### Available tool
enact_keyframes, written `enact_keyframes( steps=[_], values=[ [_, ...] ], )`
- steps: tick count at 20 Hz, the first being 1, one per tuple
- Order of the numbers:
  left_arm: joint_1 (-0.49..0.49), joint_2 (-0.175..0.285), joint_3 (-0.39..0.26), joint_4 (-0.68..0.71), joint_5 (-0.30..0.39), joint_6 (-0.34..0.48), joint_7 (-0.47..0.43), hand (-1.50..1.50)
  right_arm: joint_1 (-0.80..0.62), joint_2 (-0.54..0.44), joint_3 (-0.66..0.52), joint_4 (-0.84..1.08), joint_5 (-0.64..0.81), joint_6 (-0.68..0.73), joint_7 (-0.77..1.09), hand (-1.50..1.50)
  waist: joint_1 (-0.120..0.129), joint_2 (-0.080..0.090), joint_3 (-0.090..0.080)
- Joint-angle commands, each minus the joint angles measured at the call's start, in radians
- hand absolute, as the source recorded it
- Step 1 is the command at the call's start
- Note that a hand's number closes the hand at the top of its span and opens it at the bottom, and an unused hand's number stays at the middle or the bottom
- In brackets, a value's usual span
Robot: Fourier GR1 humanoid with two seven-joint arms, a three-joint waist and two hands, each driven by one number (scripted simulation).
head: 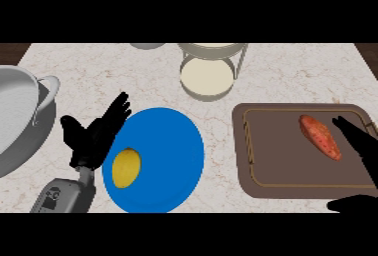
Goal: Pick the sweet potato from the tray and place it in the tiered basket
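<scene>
Far left: grey metal pot (15, 115), round, smooth, cut by the view's edge, loop handle facing right. Desk (88, 60) is pale marble with faint veins; bare strip along the top left.

Left hand (92, 132) sits between pot and blue plate (166, 145), released, fingers straight and spread, pointing up-right, tips at the plate's rim. The plate is round, glossy and flat; a yellow fruit (125, 167), oval and smooth, lies on its left half.

Top centre: tiered basket (210, 70), thin metal wire uprights, round cream shelves, partly cut by the top edge. Open desk between it and the tray.

Tray (295, 185): brown, rectangular, rounded corners, groove inside the rim, well right of the plate. Sweet potato (321, 136) lies in the tray's upper right part, orange-red, tapered, long axis running from upper left to lower right. Tray's left half bare.

Right hand (362, 145) at the right edge, over the tray, unclenched, fingers straight just beside the sweet potato's right side, thumb apart below; contact cannot be told.
</scene>
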Motion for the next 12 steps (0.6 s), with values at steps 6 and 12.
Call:
enact_keyframes(
  steps=[6, 12],
  values=[
    [-0.007, -0.005, 0.077, 0.036, -0.002, -0.066, -0.002, 0.00, 0.004, 0.108, -0.074, 0.156, 0.142, -0.057, -0.142, -1.50, -0.001, 0.000, 0.000],
    [-0.029, -0.050, 0.089, 0.011, -0.037, -0.056, 0.043, 0.00, -0.054, 0.125, -0.188, 0.211, 0.121, 0.032, -0.196, -1.50, 0.000, 0.000, 0.000]
  ],
)
